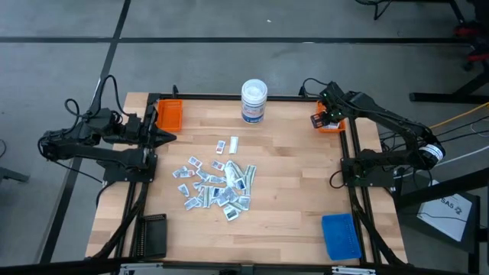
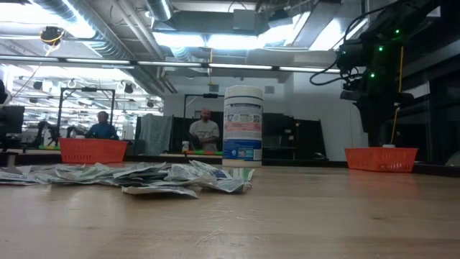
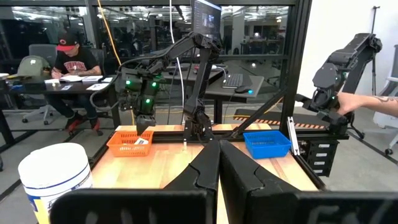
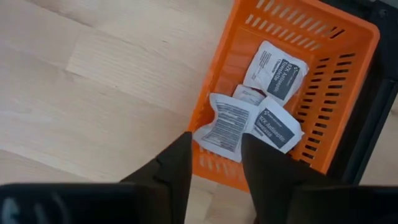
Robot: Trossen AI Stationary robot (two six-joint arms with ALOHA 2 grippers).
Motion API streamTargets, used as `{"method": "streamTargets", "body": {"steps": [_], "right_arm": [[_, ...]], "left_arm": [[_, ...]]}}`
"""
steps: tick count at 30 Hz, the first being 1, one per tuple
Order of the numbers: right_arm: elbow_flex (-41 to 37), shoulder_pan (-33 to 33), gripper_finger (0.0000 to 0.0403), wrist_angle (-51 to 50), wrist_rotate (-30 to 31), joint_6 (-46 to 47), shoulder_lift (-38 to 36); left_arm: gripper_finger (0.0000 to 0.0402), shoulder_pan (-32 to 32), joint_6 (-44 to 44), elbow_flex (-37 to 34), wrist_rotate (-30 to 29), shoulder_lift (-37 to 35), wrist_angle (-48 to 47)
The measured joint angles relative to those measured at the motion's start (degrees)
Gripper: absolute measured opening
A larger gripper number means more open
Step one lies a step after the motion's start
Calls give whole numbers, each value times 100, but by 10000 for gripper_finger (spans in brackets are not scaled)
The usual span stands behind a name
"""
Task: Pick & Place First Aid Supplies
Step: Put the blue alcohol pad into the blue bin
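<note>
Hovering over the orange slotted plastic basket (image 4: pixel 292 93) at the table's far right corner, my right gripper (image 4: pixel 214 163) has its two dark fingers parted with nothing between them; I see several white paper packets with dark print (image 4: pixel 273 71) lying inside that basket, one crumpled packet (image 4: pixel 225 127) leaning on its near wall. Most of the first aid supplies, a loose heap of small white-and-blue packets and pale greenish strips (image 1: pixel 214 183), sit on the light wooden table (image 1: pixel 290 198) well away from that basket, toward the table's middle. Farther from the basket, my left gripper (image 1: pixel 166 137) rests at the opposite edge with its jaws pressed together, empty, beside a second orange basket (image 1: pixel 169 114).
</note>
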Motion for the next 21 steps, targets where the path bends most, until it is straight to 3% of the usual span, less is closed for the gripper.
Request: {"method": "streamTargets", "body": {"steps": [9,21], "right_arm": [[195,483,135,9,34,-90,0],[616,2199,122,677,19,174,0]], "left_arm": [[4,0,0,0,1,0,0],[4,-1,1,0,-1,0,0]]}}
